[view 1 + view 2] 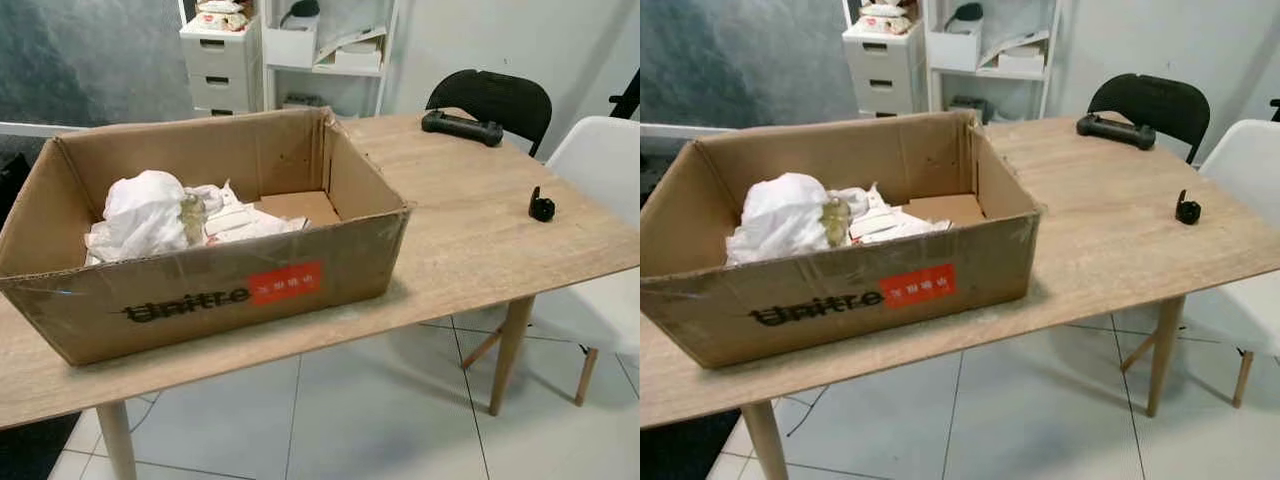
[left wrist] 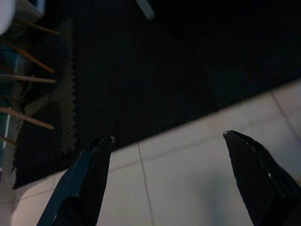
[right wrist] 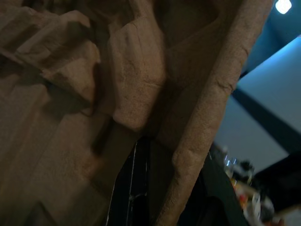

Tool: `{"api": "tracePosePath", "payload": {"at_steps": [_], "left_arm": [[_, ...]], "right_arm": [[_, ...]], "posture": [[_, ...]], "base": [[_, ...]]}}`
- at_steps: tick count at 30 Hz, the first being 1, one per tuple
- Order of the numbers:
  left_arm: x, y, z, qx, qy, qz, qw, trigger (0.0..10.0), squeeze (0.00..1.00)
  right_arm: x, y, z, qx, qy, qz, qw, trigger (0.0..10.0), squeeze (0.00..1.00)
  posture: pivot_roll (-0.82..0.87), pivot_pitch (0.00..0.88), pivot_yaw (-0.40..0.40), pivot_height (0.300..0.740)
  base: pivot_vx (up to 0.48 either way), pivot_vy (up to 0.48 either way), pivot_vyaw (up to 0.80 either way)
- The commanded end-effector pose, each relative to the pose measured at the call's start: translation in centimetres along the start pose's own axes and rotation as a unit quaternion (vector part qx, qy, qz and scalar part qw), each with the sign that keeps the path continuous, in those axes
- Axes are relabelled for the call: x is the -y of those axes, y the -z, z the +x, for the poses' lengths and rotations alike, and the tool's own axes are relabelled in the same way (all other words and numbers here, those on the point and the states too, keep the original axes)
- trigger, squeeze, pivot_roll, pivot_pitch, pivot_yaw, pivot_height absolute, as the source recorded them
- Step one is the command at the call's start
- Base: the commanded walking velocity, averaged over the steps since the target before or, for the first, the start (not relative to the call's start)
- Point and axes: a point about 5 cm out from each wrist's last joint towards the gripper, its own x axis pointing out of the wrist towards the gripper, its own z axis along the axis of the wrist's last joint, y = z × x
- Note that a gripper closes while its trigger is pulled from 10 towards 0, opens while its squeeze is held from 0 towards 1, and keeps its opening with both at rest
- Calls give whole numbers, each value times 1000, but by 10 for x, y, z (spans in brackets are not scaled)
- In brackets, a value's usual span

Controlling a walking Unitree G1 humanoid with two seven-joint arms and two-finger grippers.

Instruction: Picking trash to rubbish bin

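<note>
— What sits closest?
— A cardboard box (image 1: 200,290) on the wooden tabletop (image 1: 470,230), with crumpled white trash (image 1: 150,212) piled in its left half.
— And the tools?
— The left tool (image 2: 167,139) hangs over the tiled floor (image 2: 188,179), fingers spread wide. The right tool (image 3: 141,188) is clamped on a crumpled brown paper (image 3: 141,80).
— Anything else?
— A black controller (image 1: 461,126) and a small black object (image 1: 541,206) lie farther right.

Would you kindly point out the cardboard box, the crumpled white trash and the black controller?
cardboard box (image 1: 330,275), left eye view, front wall.
crumpled white trash (image 1: 145,210), left eye view, middle of bundle.
black controller (image 1: 461,126), left eye view, its middle.
</note>
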Motion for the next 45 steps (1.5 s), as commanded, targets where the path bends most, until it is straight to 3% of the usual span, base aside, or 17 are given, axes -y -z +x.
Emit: {"api": "tracePosePath", "payload": {"at_steps": [1,5,8,14,19,21,24,26,28,30,34,37,39,40,41,44,45], "left_arm": [[-16,-30,8,43,-32,-37,998,10000,0],[-25,-45,11,65,-51,-57,995,10000,0],[-44,-76,15,110,-82,-95,986,10000,0],[-48,-115,12,178,-60,-131,974,10000,0],[-40,-143,7,225,2,-167,960,10000,0],[-29,-165,0,263,81,-196,941,10000,0],[-21,-178,-6,284,140,-207,926,10000,0],[-8,-190,-13,306,214,-197,906,10000,0],[-4,-193,-16,311,240,-194,899,10000,0],[-1,-194,-17,314,266,-162,897,10000,0],[-8,-197,-17,320,292,-152,888,10000,0],[-19,-209,-22,345,356,-119,860,10000,0],[-21,-211,-23,349,367,-116,855,10000,0],[-28,-219,-27,360,416,-138,824,10000,0],[-28,-219,-27,360,416,-138,824,10000,0],[-27,-219,-34,353,515,-145,767,10000,0],[-22,-213,-37,340,559,-119,747,10000,0]], "right_arm": [[10,-28,6,51,32,27,998,10000,0],[14,-41,7,78,44,36,995,10000,0],[22,-56,8,114,60,57,990,10000,0],[22,-79,3,163,51,95,981,10000,0],[17,-100,-2,190,22,149,970,10000,0],[17,-111,-3,199,8,175,964,10000,0],[18,-116,-2,201,3,188,961,10000,0],[20,-118,-1,190,-2,217,958,10000,0],[20,-118,-1,185,-6,229,956,10000,0],[18,-119,-1,176,-15,252,952,10000,0],[16,-124,-2,184,-28,257,948,10000,0],[20,-127,0,189,-29,262,946,10000,0],[21,-127,1,189,-29,262,946,10000,0],[20,-127,1,184,-35,269,945,10000,0],[20,-127,1,184,-35,269,945,10000,0],[19,-126,2,179,-42,274,944,10000,0],[18,-126,2,179,-46,275,944,10000,0]], "posture": [[-58,75,-10,740],[-58,74,-10,740],[-54,75,-11,740],[-51,76,-14,740],[-48,72,-21,740],[-47,65,-24,740],[-45,59,-23,740],[-48,53,-21,740],[-49,52,-21,740],[-56,48,-20,740],[-60,43,-22,740],[-60,42,-20,740],[-58,43,-20,740],[-50,43,-19,740],[-50,43,-19,740],[-45,47,-16,740],[-44,49,-16,740]], "base": [[0,0,0],[0,0,0],[0,0,0],[0,0,0],[0,0,0],[0,0,0],[0,0,0],[0,0,0],[0,0,0],[0,0,0],[0,0,0],[0,0,0],[0,0,0],[0,0,0],[0,0,0],[0,0,0],[0,0,0]]}}
